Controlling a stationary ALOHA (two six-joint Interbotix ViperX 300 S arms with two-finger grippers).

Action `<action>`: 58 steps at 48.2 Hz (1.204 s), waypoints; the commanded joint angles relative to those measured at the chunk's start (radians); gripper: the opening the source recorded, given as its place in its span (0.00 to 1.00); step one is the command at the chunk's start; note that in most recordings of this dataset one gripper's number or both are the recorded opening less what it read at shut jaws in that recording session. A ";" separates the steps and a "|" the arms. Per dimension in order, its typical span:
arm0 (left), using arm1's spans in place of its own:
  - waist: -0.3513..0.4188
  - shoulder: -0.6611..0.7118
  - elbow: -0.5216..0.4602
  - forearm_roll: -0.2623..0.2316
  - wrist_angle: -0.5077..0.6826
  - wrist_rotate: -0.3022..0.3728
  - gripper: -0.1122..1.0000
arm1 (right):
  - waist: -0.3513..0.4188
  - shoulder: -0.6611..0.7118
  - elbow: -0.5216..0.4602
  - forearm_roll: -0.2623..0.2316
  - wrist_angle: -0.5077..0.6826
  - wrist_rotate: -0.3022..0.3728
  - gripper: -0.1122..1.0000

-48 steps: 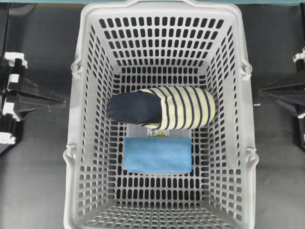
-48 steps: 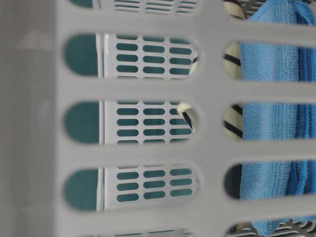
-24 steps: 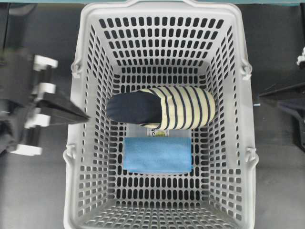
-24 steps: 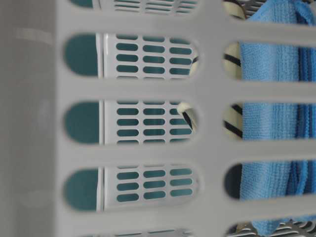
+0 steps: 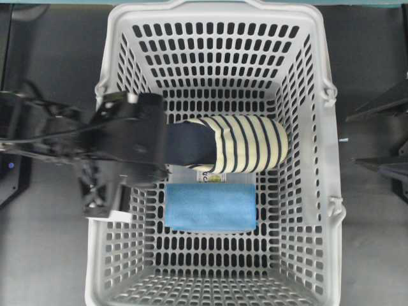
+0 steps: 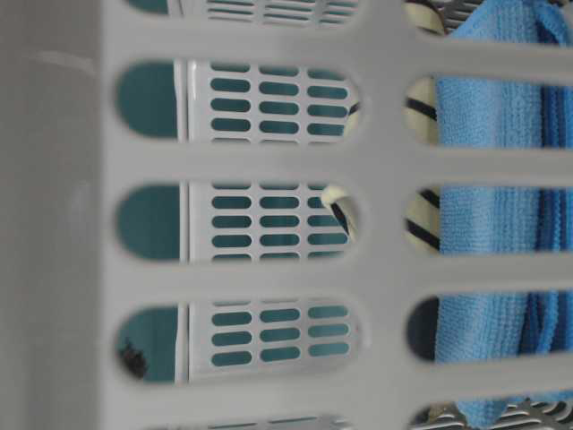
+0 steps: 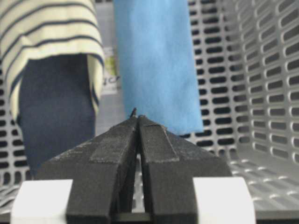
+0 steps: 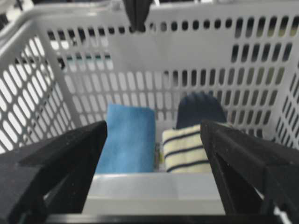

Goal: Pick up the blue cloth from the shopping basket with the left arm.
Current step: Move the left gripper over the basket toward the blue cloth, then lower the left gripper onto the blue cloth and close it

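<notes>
The blue cloth (image 5: 210,207) lies folded flat on the floor of the shopping basket (image 5: 331,159), just in front of the striped slipper (image 5: 245,143). My left arm (image 5: 127,143) reaches over the basket's left wall and covers the slipper's heel. The left gripper (image 7: 137,116) is shut and empty. It hangs above the basket floor, with its tips near the cloth's (image 7: 154,60) near edge, beside the slipper (image 7: 56,93). My right gripper (image 8: 154,125) is open and empty outside the basket's right wall, facing the cloth (image 8: 126,137).
The slipper (image 8: 191,144) lies beside the cloth, with a small label between them (image 5: 213,178). The basket's high lattice walls (image 6: 269,161) surround both. The right gripper's fingers (image 5: 382,166) hang over the dark table right of the basket.
My left arm has swung in from the left, over the basket's left wall and above the slipper's heel. The right gripper's fingers have spread apart. Cloth and slipper have not moved.
</notes>
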 commanded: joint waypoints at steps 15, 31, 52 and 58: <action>-0.021 0.287 -0.238 0.003 0.091 -0.114 0.89 | 0.000 -0.011 -0.021 -0.003 -0.009 -0.017 0.80; -0.035 0.397 -0.233 0.003 0.071 -0.155 0.88 | 0.000 -0.026 -0.020 -0.005 -0.012 -0.017 0.80; -0.029 0.491 -0.189 0.003 0.017 -0.155 0.87 | -0.006 -0.040 -0.003 -0.003 -0.018 -0.009 0.78; -0.032 0.488 -0.166 0.003 0.015 -0.155 0.87 | -0.005 -0.054 -0.003 -0.003 -0.023 -0.011 0.78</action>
